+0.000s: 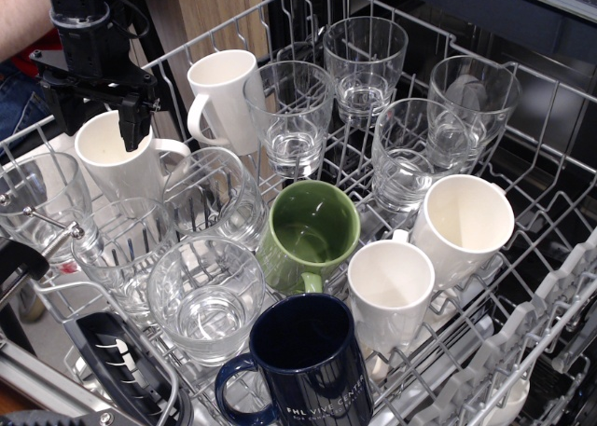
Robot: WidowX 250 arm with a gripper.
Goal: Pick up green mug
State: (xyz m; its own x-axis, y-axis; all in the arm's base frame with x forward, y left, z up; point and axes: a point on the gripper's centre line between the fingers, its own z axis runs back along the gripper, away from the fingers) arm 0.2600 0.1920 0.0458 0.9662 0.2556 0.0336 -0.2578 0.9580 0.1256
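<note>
At the far left a clear glass (42, 202) sits in the rack (550, 286), and above it the end effector (131, 118) hangs at the rim of a white mug (117, 160). Its dark fingers point down and seem close together, but whether they are apart or together I cannot tell from this angle; they grip nothing that shows.

Moving right, more glasses (201, 286) fill the near-left part of the rack, with a second white mug (224, 95) behind them.

The green mug (308, 235) stands near the middle of the rack, tilted on the tines so that its mouth faces up and toward the camera. Its handle (311, 283) points toward the near edge, close to the navy mug (303, 361) below it. A glass on the left touches or nearly touches it, and a white mug (390, 291) is just beside it on the right.

From the end effector the green mug lies to the right and nearer the camera, well apart, with a glass in between. I judge the arm must travel that way and come down along the mug's tilted axis, probably over the rim, since its neighbours crowd the sides.

At the far right are another white mug (462, 226) and more glasses.
</note>
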